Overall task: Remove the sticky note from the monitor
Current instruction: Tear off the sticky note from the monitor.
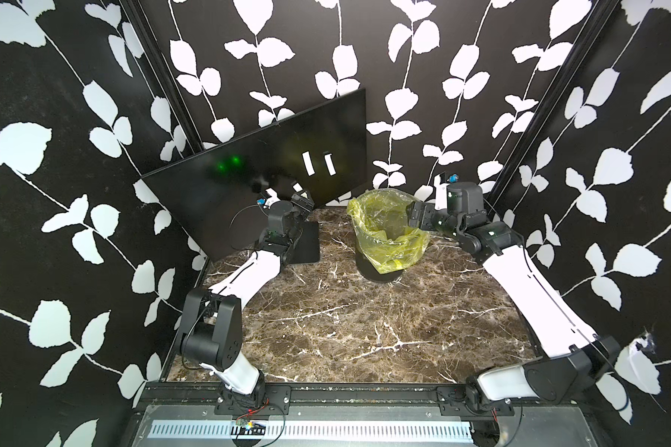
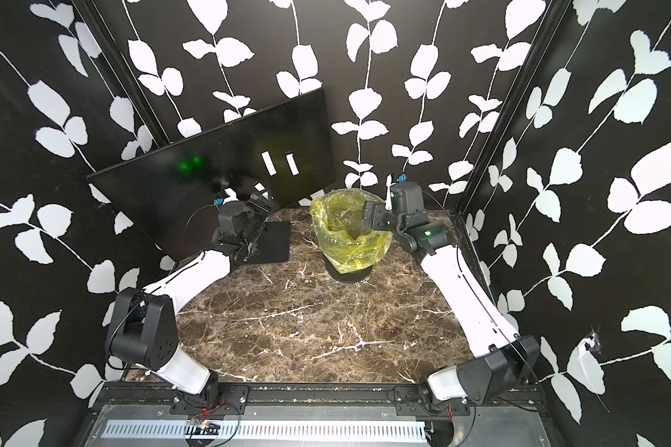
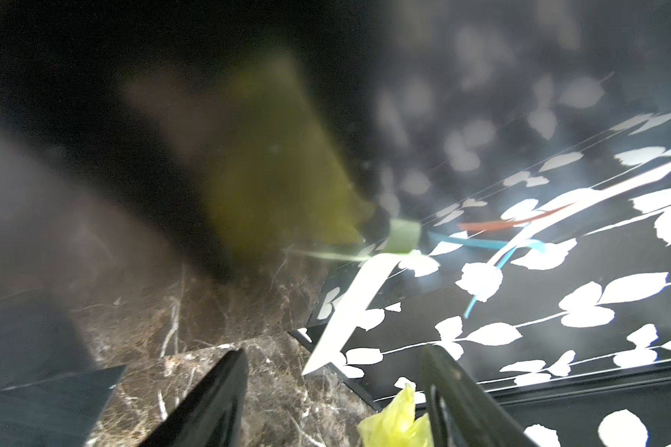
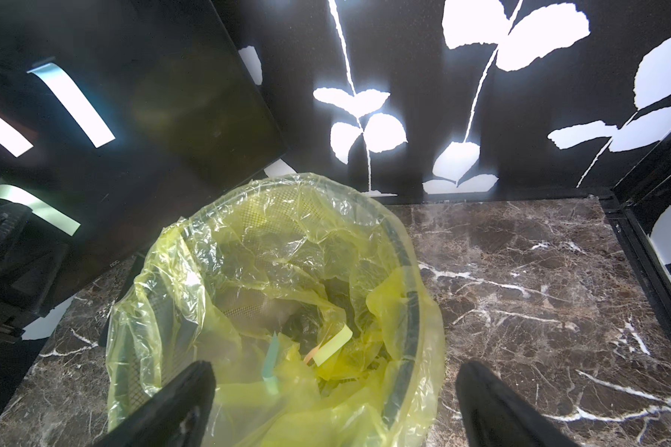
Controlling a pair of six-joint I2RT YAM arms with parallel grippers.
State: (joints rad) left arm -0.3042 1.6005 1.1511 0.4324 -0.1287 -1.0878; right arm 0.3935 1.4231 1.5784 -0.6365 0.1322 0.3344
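Monitor (image 1: 248,174), black and glossy, stands on the marble desk (image 1: 365,329) just left of a mesh waste bin (image 1: 378,272) lined with a yellow bag. Left claw (image 1: 302,199) hovers at the screen's lower edge beside the bin, jaws apart and empty; a small pale green tab (image 3: 403,235), blurred, shows there. Right claw (image 4: 336,364) hangs above the bin, wide and empty, over a blue strip (image 4: 271,360) and a yellow strip (image 4: 332,344) inside it.

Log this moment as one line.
left pincer open, near monitor | right pincer open, over bin | paper slips in bin
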